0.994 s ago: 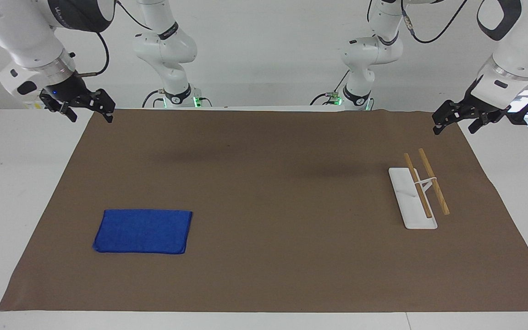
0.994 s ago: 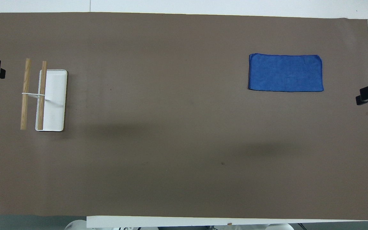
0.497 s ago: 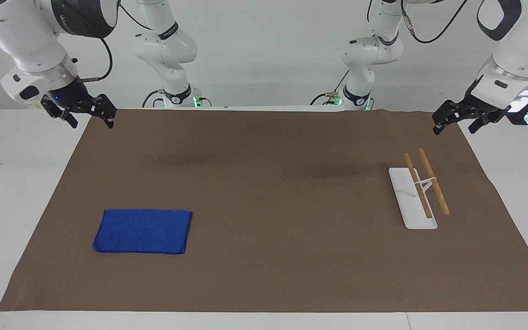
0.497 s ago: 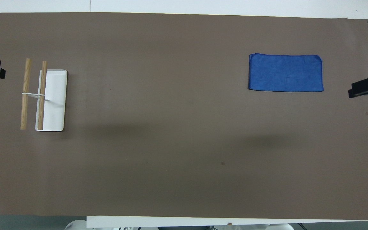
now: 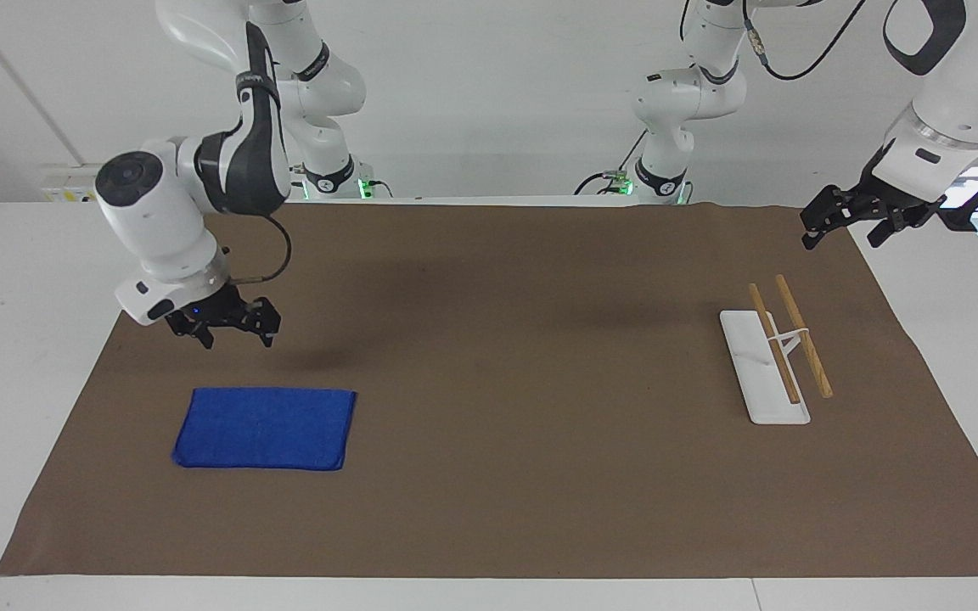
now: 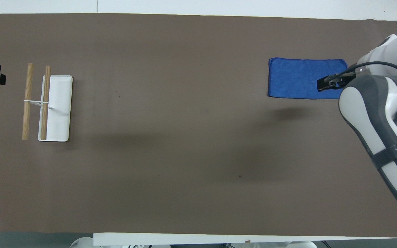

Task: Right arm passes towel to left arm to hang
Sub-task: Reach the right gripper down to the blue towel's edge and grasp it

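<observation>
Both grippers open-jawed: right gripper [image 5: 230, 327] above towel [image 5: 264, 428], left gripper [image 5: 845, 222] idle over mat edge [image 5: 871, 255]

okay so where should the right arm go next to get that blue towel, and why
Probably straight down onto the towel. The right pincer hangs open above it, not touching, and the towel lies flat on the brown mat. The left pincer waits open near the rack.
</observation>
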Motion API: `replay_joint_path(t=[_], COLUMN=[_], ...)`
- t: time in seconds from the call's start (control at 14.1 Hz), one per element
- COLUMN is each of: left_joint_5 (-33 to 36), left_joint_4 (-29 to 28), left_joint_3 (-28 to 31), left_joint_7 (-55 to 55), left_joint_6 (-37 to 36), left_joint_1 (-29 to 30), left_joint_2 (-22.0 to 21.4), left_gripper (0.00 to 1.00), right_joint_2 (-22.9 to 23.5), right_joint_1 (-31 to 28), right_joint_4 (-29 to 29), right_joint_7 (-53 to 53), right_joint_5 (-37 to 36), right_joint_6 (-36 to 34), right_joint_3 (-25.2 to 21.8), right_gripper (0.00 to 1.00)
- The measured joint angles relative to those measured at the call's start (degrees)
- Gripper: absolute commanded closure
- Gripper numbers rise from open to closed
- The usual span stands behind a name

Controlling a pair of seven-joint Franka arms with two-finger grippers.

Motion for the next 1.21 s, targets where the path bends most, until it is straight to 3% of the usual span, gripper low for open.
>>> replay_joint_path(t=[0.21, 0.85, 0.92, 1.06, 1.21], left_joint_5=[0.00, 0.00, 0.00, 0.00, 0.00], left_joint_4=[0.00, 0.00, 0.00, 0.00, 0.00], left_joint_3=[0.00, 0.00, 0.00, 0.00, 0.00], left_joint_7=[0.00, 0.00, 0.00, 0.00, 0.00], left_joint_6=[0.00, 0.00, 0.00, 0.00, 0.00], left_joint_1=[0.00, 0.00, 0.00, 0.00, 0.00], left_joint_2=[0.00, 0.00, 0.00, 0.00, 0.00], left_gripper=[0.00, 0.00, 0.00, 0.00, 0.00], right_joint_2=[5.04, 8.74, 9.14, 9.34, 9.29], right_joint_1=[0.00, 1.09, 1.62, 1.89, 1.86], right_joint_4=[-1.95, -3.89, -3.89, -3.85, -3.81], right_joint_7=[0.01, 0.13, 0.22, 0.26, 0.26], right_joint_5=[0.25, 0.27, 0.27, 0.27, 0.27], right_joint_6=[6.19, 14.96, 15.53, 15.82, 15.81], right_joint_3=[-0.10, 0.09, 0.10, 0.03, 0.01], right_gripper=[0.10, 0.18, 0.22, 0.42, 0.69])
